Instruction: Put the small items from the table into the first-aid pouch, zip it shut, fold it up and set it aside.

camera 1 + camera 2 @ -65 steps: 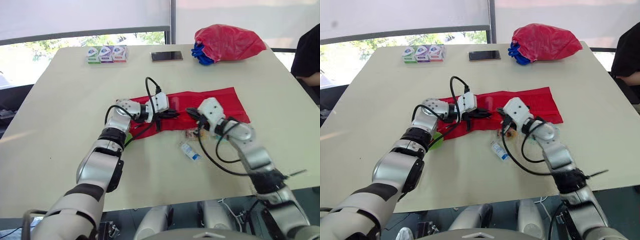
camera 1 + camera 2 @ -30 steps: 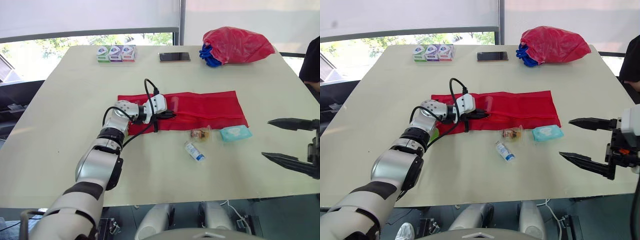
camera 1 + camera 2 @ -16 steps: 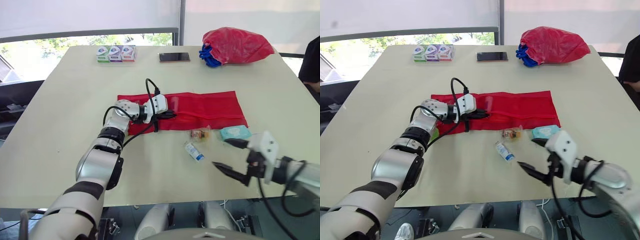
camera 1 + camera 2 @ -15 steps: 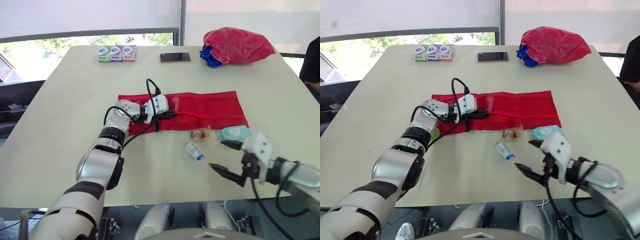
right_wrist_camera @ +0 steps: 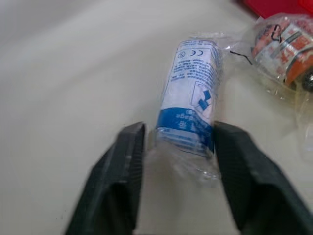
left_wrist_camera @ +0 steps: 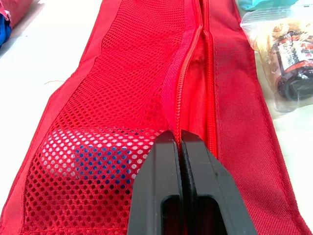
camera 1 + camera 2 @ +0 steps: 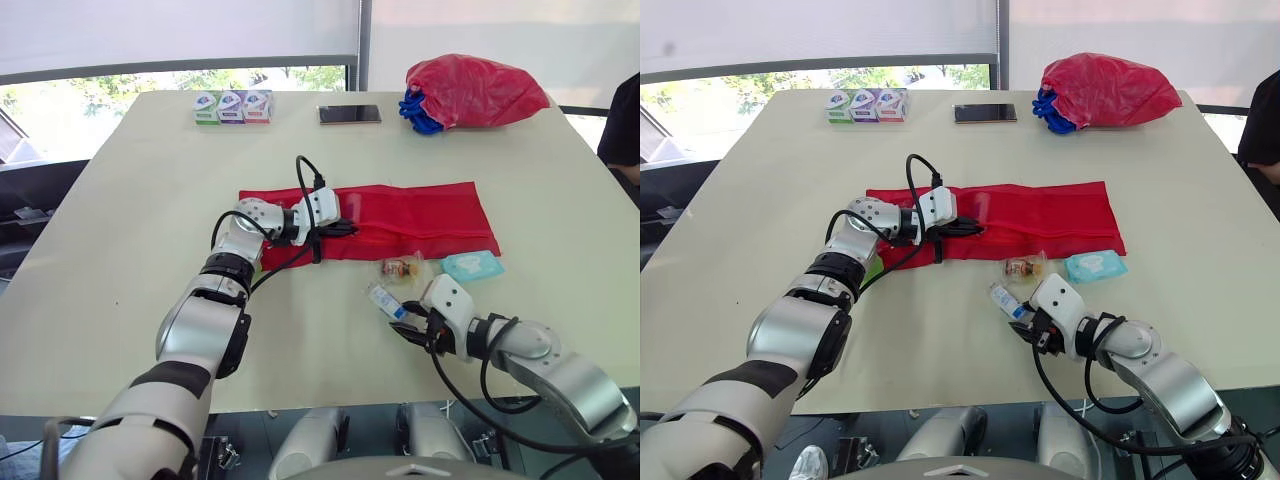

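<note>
Red mesh pouch (image 7: pixel 420 210), pinched by my left gripper (image 6: pixel 180 139); beside it, three plastic-wrapped items (image 7: pixel 472 266), one cylindrical roll (image 5: pixel 193 107) between my right gripper's (image 5: pixel 180 132) spread fingers (image 5: pixel 122 166).

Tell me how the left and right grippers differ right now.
The left gripper is shut, its tips at the zip of the red pouch; the right gripper is open, fingers straddling the wrapped bandage roll. Left sits over the pouch, right over the bare table. Both are down at table level.
</note>
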